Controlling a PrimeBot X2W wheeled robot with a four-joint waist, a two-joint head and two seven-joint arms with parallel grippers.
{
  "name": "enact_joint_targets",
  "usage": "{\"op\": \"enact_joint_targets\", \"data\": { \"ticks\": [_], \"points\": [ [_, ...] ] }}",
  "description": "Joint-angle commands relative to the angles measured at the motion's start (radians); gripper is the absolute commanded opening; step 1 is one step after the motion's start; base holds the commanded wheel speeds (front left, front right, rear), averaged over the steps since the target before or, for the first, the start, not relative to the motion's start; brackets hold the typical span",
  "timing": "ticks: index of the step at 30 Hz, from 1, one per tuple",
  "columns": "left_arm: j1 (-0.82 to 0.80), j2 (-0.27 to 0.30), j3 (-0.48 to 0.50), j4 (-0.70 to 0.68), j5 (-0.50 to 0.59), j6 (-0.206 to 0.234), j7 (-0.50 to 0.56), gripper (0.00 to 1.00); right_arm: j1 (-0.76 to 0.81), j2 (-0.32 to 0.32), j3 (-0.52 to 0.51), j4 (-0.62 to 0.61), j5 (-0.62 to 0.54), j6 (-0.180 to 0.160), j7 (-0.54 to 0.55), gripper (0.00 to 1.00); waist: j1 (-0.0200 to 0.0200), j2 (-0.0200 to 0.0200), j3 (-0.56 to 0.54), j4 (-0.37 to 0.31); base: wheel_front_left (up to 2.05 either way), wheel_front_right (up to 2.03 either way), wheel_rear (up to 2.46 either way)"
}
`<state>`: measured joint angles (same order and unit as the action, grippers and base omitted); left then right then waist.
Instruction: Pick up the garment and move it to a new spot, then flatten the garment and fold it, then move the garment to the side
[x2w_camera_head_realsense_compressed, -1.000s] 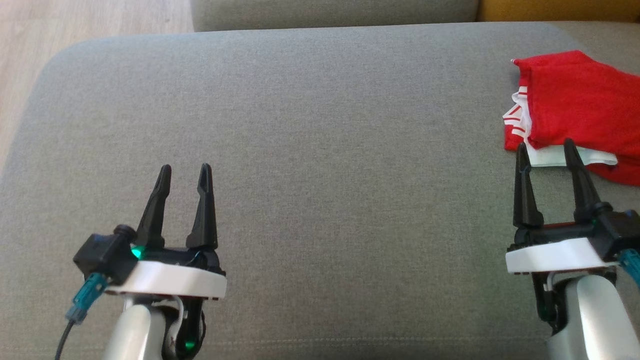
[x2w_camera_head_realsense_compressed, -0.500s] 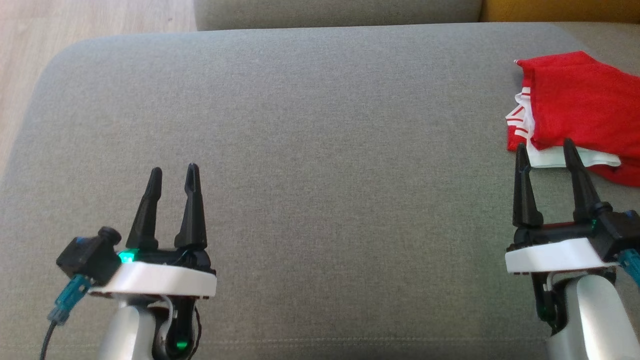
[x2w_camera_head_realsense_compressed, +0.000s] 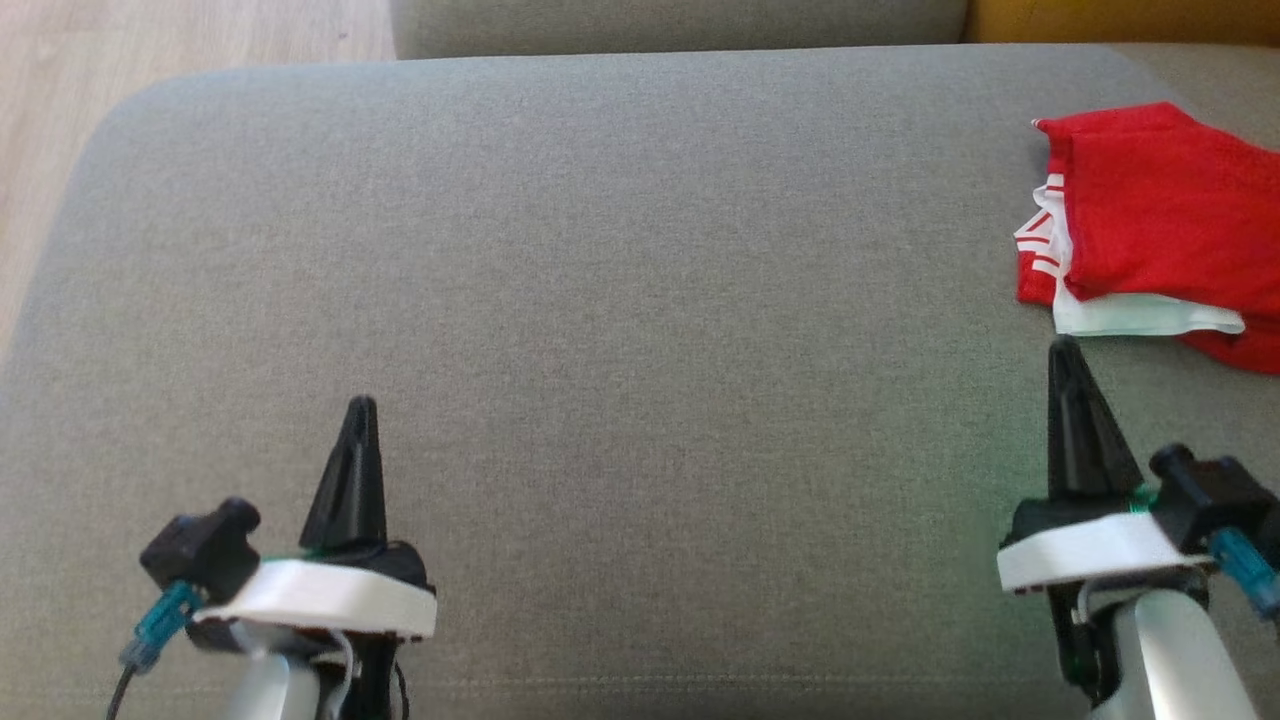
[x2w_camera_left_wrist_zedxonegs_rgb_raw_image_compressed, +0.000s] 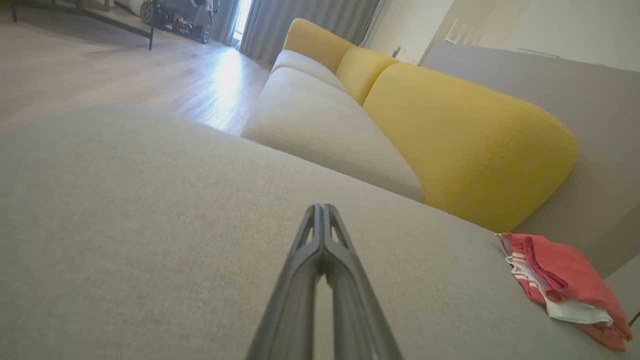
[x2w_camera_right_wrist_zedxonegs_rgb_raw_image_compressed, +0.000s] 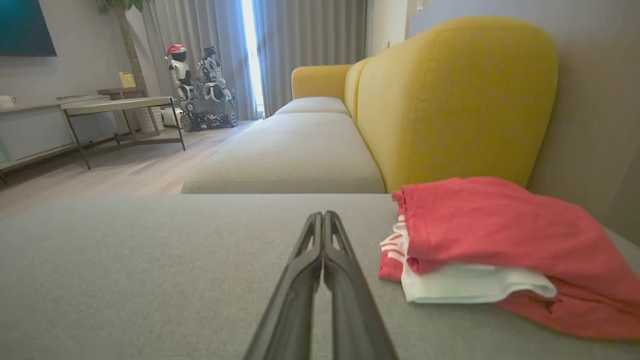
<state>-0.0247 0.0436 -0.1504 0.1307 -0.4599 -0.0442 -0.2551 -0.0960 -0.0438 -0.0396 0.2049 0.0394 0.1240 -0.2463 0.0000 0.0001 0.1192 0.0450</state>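
The garment (x2w_camera_head_realsense_compressed: 1160, 215) is red with white parts and lies folded at the far right of the grey sofa cushion (x2w_camera_head_realsense_compressed: 620, 260). It also lies at the right in the left wrist view (x2w_camera_left_wrist_zedxonegs_rgb_raw_image_compressed: 565, 287) and close by in the right wrist view (x2w_camera_right_wrist_zedxonegs_rgb_raw_image_compressed: 495, 240). My right gripper (x2w_camera_head_realsense_compressed: 1063, 347) is shut with nothing in it, its tip just short of the garment's near edge. Over bare cushion at the lower left, my left gripper (x2w_camera_head_realsense_compressed: 361, 404) is shut and holds nothing. Both pairs of fingers meet at the tips in the wrist views (x2w_camera_left_wrist_zedxonegs_rgb_raw_image_compressed: 320, 207) (x2w_camera_right_wrist_zedxonegs_rgb_raw_image_compressed: 322, 215).
A yellow backrest (x2w_camera_right_wrist_zedxonegs_rgb_raw_image_compressed: 450, 95) stands behind the garment. A second grey seat (x2w_camera_right_wrist_zedxonegs_rgb_raw_image_compressed: 300, 150) runs beyond the cushion. Wooden floor (x2w_camera_head_realsense_compressed: 150, 40) lies past the cushion's left edge. A low table (x2w_camera_right_wrist_zedxonegs_rgb_raw_image_compressed: 120, 107) and a small robot (x2w_camera_right_wrist_zedxonegs_rgb_raw_image_compressed: 200, 90) stand far off.
Both grippers have gone from open to shut and have drawn back toward me. The right fingertips no longer overlap the garment's near edge.
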Motion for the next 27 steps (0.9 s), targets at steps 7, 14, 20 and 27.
{"op": "enact_joint_targets", "data": {
  "ticks": [7,14,20,27],
  "points": [
    [-0.028,0.007,0.011,-0.024,-0.084,-0.005,0.019,0.00,-0.024,-0.003,-0.004,-0.027,0.111,0.000,0.021,0.00,0.0000,-0.0001,-0.007,-0.003,0.00,0.00,0.00],
    [-0.032,0.011,0.020,-0.013,-0.153,-0.011,0.036,0.00,-0.023,-0.005,-0.007,-0.022,0.200,0.001,0.040,0.00,0.0000,-0.0001,-0.014,-0.006,0.00,0.00,0.00],
    [-0.035,0.015,0.028,-0.005,-0.212,-0.015,0.050,0.00,-0.022,-0.006,-0.009,-0.019,0.276,0.001,0.057,0.00,0.0000,-0.0001,-0.020,-0.008,0.00,0.00,0.00],
    [-0.039,0.018,0.039,0.004,-0.281,-0.020,0.067,0.00,-0.021,-0.007,-0.012,-0.015,0.365,0.002,0.076,0.00,0.0000,-0.0001,-0.026,-0.010,0.00,0.00,0.00]
  ]
}}
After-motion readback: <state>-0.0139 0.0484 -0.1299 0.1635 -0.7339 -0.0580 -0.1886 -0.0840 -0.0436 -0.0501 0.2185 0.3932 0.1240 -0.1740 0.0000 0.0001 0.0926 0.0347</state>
